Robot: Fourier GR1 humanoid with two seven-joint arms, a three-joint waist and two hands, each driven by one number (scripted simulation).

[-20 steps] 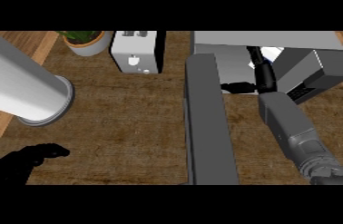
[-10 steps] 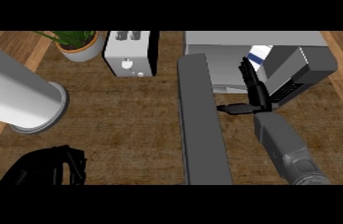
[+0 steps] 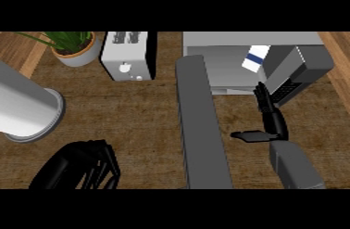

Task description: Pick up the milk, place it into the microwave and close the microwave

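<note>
The milk (image 3: 256, 58), a white carton with a blue band, stands tilted inside the grey microwave (image 3: 226, 41) at the back right. The microwave's door (image 3: 202, 130) hangs open and runs as a long grey slab toward me. My right hand (image 3: 272, 119) is open just outside the microwave's mouth, below the milk and apart from it. Its fingers point toward the carton and its thumb sticks out left toward the door. My left hand (image 3: 78, 170) is moving in at the lower left with its fingers curled, holding nothing.
A white toaster (image 3: 126, 54) stands left of the open door. A potted plant (image 3: 71, 49) sits at the back left. A large pale grey cylinder (image 3: 24, 107) lies at the left edge of the wooden counter.
My right hand has drawn back out of the microwave toward me, leaving the milk inside. My left hand has come further into view at the lower left.
</note>
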